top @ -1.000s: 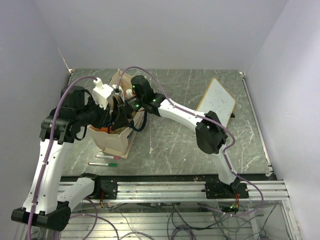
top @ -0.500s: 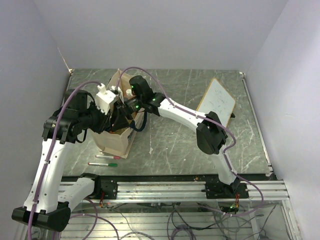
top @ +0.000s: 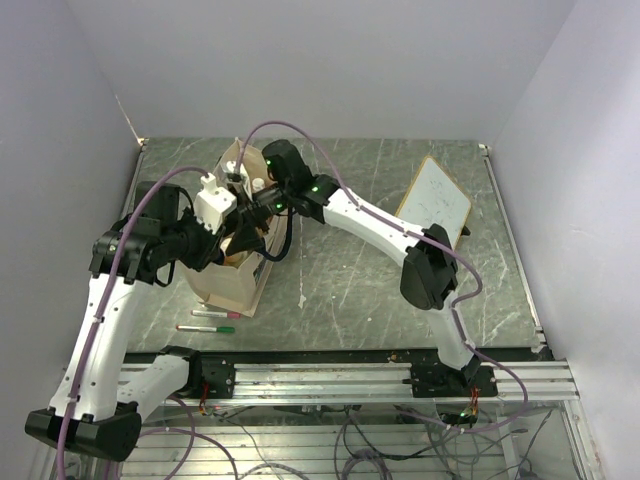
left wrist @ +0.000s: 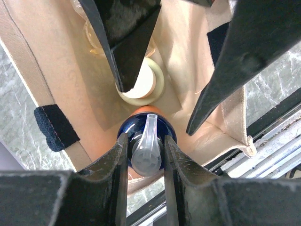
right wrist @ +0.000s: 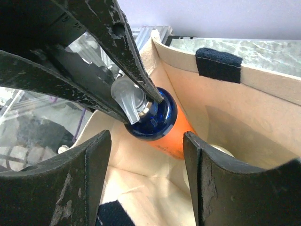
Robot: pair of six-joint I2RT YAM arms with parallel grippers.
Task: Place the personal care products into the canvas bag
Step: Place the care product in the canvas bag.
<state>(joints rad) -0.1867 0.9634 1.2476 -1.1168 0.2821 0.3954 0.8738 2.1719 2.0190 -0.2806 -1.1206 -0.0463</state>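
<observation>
Orange bottle: centre frame, top pinched by left end effector, hanging inside canvas bag for release. Right end effector: jaws apart, empty.

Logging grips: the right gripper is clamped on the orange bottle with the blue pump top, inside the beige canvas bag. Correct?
No: the left gripper is clamped on that orange bottle inside the beige canvas bag, as the left wrist view shows.

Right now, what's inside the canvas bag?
The orange bottle, gripped by the left end effector, and a cream-capped bottle below it. They hide whatever lies deeper.
</observation>
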